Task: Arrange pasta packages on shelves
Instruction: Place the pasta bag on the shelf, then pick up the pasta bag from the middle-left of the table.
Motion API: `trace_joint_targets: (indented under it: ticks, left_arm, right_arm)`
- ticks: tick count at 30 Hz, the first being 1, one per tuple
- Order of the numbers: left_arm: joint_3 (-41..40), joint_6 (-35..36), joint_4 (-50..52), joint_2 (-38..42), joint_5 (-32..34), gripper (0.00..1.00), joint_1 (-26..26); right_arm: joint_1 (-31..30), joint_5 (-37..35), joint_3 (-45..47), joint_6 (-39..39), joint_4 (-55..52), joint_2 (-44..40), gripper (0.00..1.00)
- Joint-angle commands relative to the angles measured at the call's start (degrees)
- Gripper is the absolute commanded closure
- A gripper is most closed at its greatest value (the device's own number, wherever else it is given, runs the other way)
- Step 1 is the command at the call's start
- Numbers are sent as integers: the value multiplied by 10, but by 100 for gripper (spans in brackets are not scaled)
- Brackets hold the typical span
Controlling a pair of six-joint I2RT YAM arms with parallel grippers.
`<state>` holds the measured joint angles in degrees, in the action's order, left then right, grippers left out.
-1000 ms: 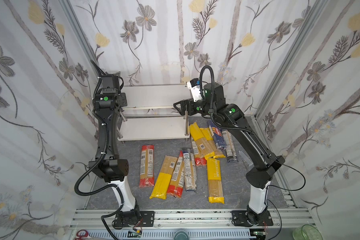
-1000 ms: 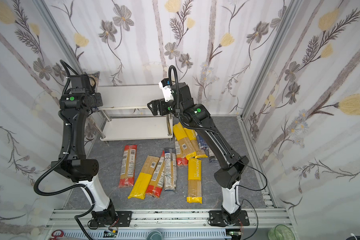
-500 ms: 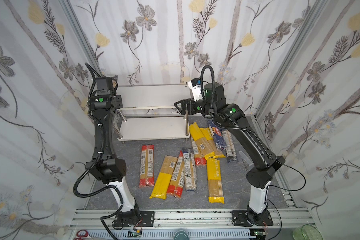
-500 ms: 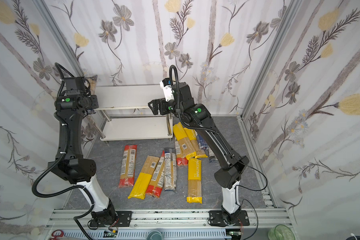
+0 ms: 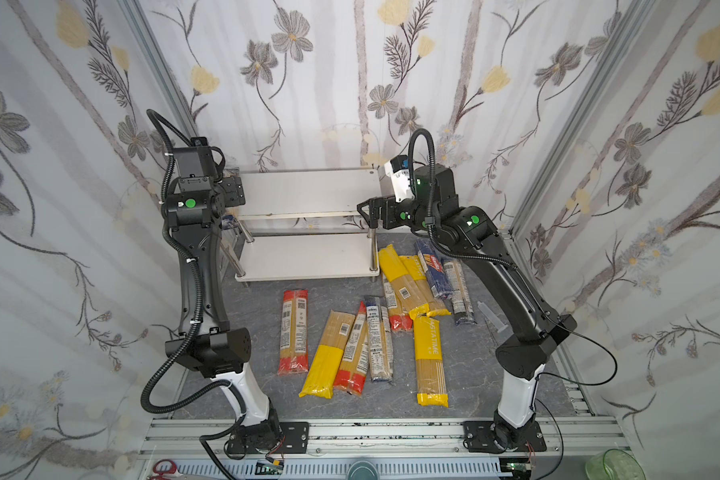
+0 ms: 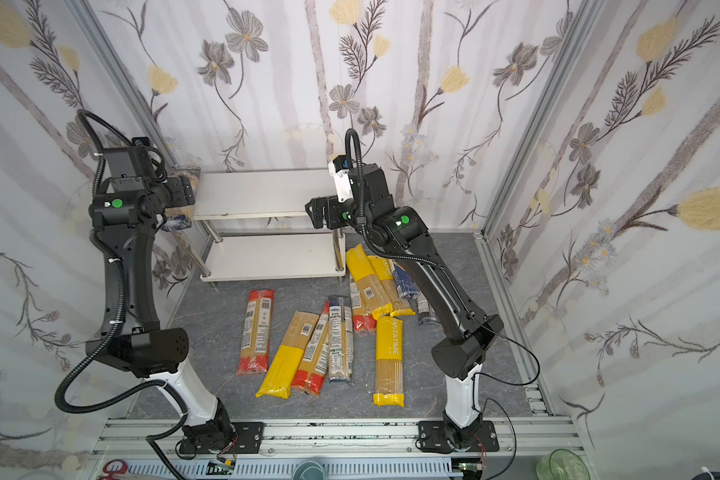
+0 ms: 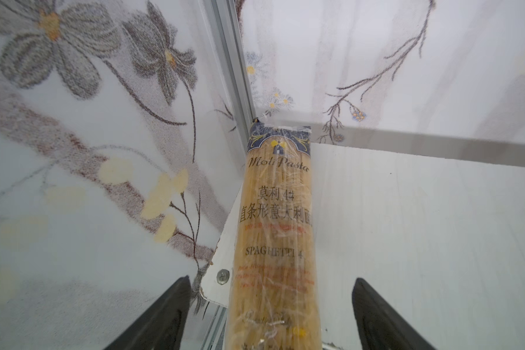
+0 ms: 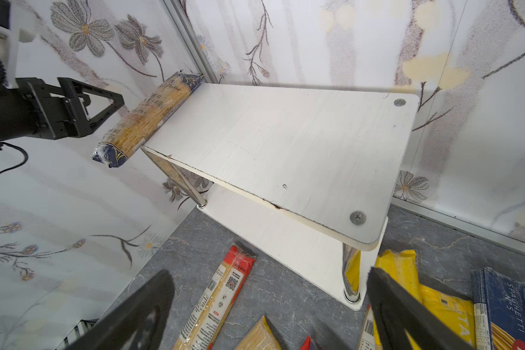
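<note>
One pasta package (image 7: 275, 218) with dark blue ends lies along the left edge of the shelves' top board (image 5: 308, 191), its near end (image 8: 109, 154) overhanging the front. My left gripper (image 7: 270, 280) is open astride it, both fingers (image 7: 164, 315) clear of the wrapper; in both top views the left gripper (image 5: 233, 195) (image 6: 184, 195) hovers at the rack's left end. My right gripper (image 5: 364, 210) (image 8: 269, 272) is open and empty, by the right end of the shelves (image 6: 262, 193). Several pasta packages (image 5: 294, 332) (image 6: 387, 357) lie on the grey mat.
The lower board (image 5: 308, 255) is bare. Floral walls close in on three sides, and the left arm is tight against the left one. A clear syringe-like item (image 5: 489, 316) lies by the right arm. Red scissors (image 5: 163, 469) and a green cup (image 5: 614, 465) sit beyond the front rail.
My left gripper has opened and let go of the blue-ended package, now resting on the top board. The left arm has drawn back toward the left wall. The right arm has shifted slightly to the right.
</note>
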<state>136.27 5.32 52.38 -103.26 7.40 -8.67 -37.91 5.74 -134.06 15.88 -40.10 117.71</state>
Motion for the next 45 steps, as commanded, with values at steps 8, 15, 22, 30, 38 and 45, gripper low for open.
trace_joint_targets:
  ticks: [8,15,22,30,38,45]
  left_arm:
    - [-125,-69,-22,146,1,6,74]
    - [-343,-175,-25,308,33,4,149]
    - [-545,-319,-25,465,-20,5,215]
    - [-744,-433,-27,550,6,6,316]
    - [-884,-474,-77,529,36,2,347]
    - [-940,-485,-143,453,58,0,344]
  right_arm:
    - [0,-34,21,-22,-66,-46,0]
    - [-11,-32,212,-15,-13,-177,0]
    - [-34,-36,411,7,45,-334,0]
    - [-65,-59,581,47,73,-458,0]
    - [-70,-77,663,81,67,-532,0]
    - [-70,-76,666,82,83,-517,0]
